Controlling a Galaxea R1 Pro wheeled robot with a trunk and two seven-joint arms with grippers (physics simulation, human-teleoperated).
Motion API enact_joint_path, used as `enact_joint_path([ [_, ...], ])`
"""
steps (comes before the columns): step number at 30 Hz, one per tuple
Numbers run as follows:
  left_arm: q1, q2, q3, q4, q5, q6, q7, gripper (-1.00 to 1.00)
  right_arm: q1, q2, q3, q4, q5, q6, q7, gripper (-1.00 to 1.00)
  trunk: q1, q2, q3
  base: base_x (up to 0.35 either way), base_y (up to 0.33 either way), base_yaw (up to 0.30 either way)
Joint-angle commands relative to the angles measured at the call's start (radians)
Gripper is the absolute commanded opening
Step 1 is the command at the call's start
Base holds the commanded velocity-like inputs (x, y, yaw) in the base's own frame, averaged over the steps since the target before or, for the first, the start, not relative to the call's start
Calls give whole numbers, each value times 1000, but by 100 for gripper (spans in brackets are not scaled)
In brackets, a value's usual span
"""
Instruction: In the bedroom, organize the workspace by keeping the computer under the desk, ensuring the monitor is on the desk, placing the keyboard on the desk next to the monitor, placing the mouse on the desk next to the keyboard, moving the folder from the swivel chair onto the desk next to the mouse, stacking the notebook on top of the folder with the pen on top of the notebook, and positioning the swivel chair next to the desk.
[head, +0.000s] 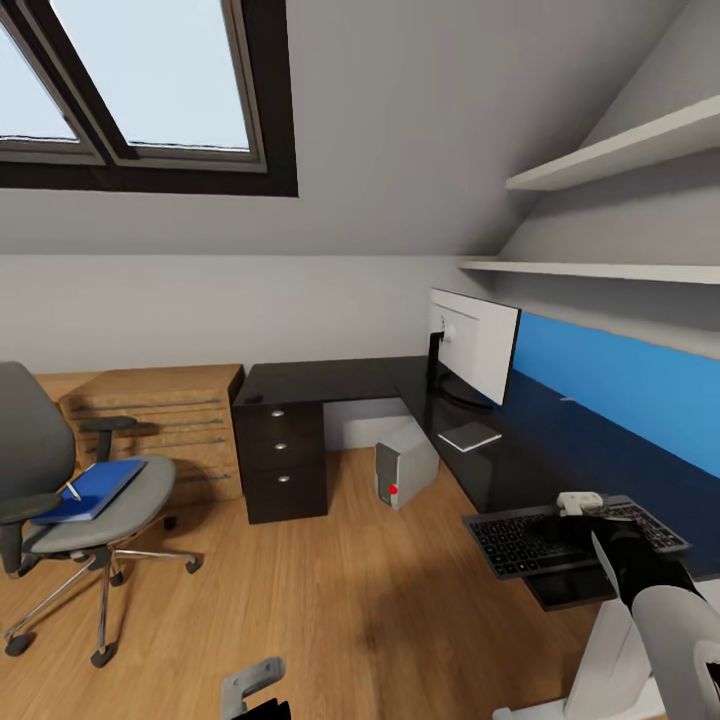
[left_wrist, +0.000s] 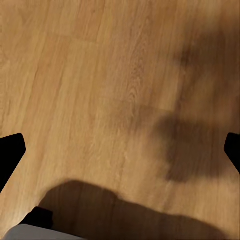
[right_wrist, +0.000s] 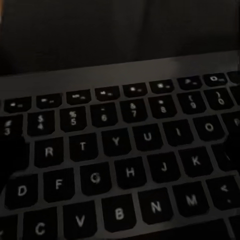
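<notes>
The keyboard lies at the near end of the black desk, overhanging its edge, and its keys show close up in the right wrist view. My right gripper hovers just over the middle of the keyboard, open, holding nothing. The monitor stands on the desk, with the light-grey notebook flat in front of it. On the floor by the desk stands the computer. The swivel chair at left carries the blue folder and the pen. My left gripper hangs open over bare floor. The mouse is out of view.
A black drawer unit closes the desk's left end, with low light-wood shelving beside it. White wall shelves hang above the desk's right run. Open wood floor lies between chair and desk. A skylight is at upper left.
</notes>
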Motion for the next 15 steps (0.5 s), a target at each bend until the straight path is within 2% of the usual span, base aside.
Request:
enact_joint_path([
  [1,0,0,-1,-2,9,1,8,100,-1,1,-8,-4,11,3,9,100,-4,7,2,0,0,0],
  [6,0,0,-1,-1,10,1,8,100,-1,1,-8,-8,11,4,10,100,-23,42,18,0,0,0],
  [12,0,1,-2,2,5,0,8,100,-1,1,-9,-9,11,3,10,100,-23,42,18,0,-1,0],
  [14,0,1,-1,16,-13,-4,8,100,-1,1,-9,-9,11,3,10,100,-23,42,18,48,-67,0],
  [15,0,1,-1,31,-33,-13,8,100,-1,1,-9,-9,11,3,10,100,-23,42,18,126,-139,0],
])
